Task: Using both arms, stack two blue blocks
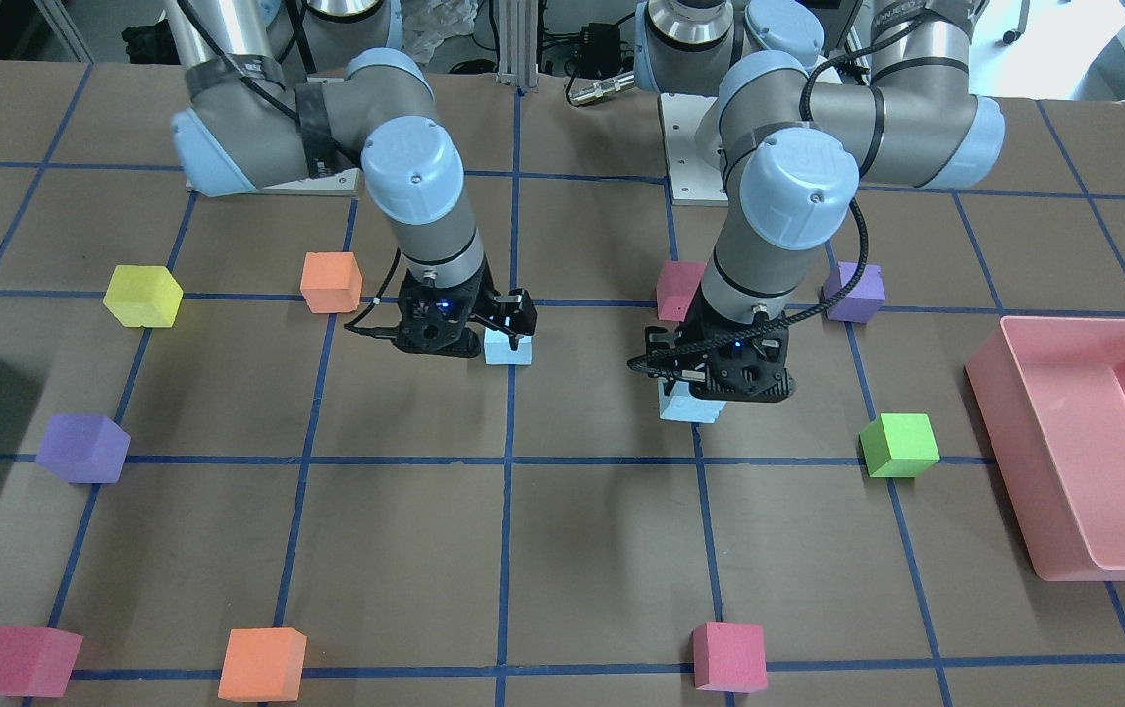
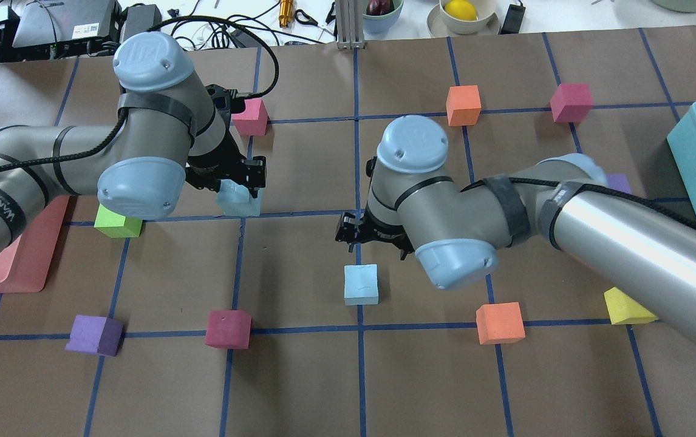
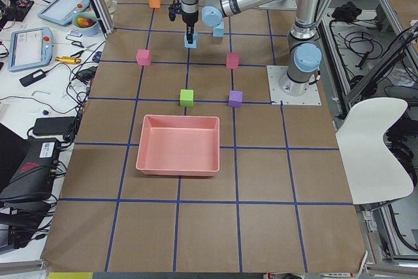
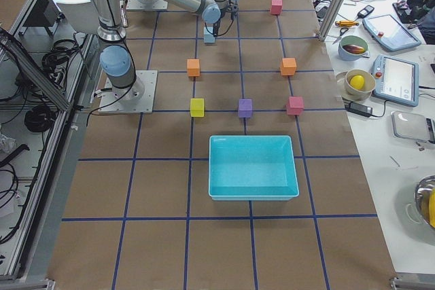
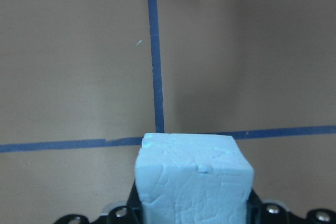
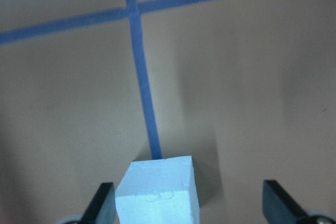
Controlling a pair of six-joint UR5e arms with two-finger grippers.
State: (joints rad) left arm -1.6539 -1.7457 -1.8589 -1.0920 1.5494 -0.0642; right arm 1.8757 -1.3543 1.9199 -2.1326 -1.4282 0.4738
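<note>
First blue block (image 2: 240,201), left of centre in your overhead view, is clamped in the left gripper (image 2: 242,185); second blue block (image 2: 361,284) lies at centre on the table (image 2: 299,376), near the right gripper (image 6: 191,205), whose fingers you see spread apart.

A pale blue block (image 5: 193,182) fills the bottom centre of the frame, its cracked, scuffed face toward the lens. Black parts of the left gripper (image 5: 193,213) show at its lower corners, seemingly clamping it. On the brown table (image 5: 73,51), a vertical blue tape line (image 5: 155,51) meets a horizontal tape line (image 5: 52,145) just behind the block's top edge.
</note>
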